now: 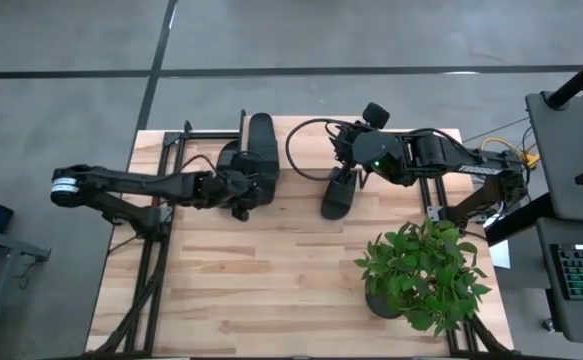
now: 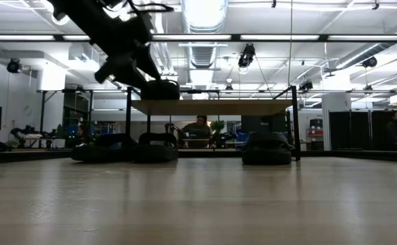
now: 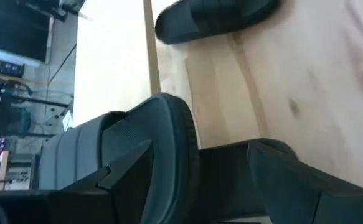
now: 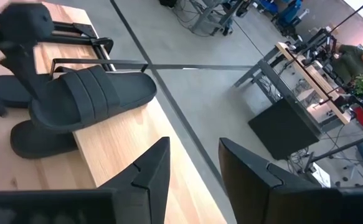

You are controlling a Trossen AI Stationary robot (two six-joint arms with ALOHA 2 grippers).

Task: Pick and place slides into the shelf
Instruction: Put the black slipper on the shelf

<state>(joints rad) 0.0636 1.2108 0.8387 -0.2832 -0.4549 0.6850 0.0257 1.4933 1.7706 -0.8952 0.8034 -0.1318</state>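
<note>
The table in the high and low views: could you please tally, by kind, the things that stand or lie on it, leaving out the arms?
Slides: 4
Shelf: 1
Potted plant: 1
Total: 6

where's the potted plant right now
In the high view the leafy green potted plant stands at the near right corner of the light wood tabletop, below the right arm and apart from the matte black slide sandals.
</note>
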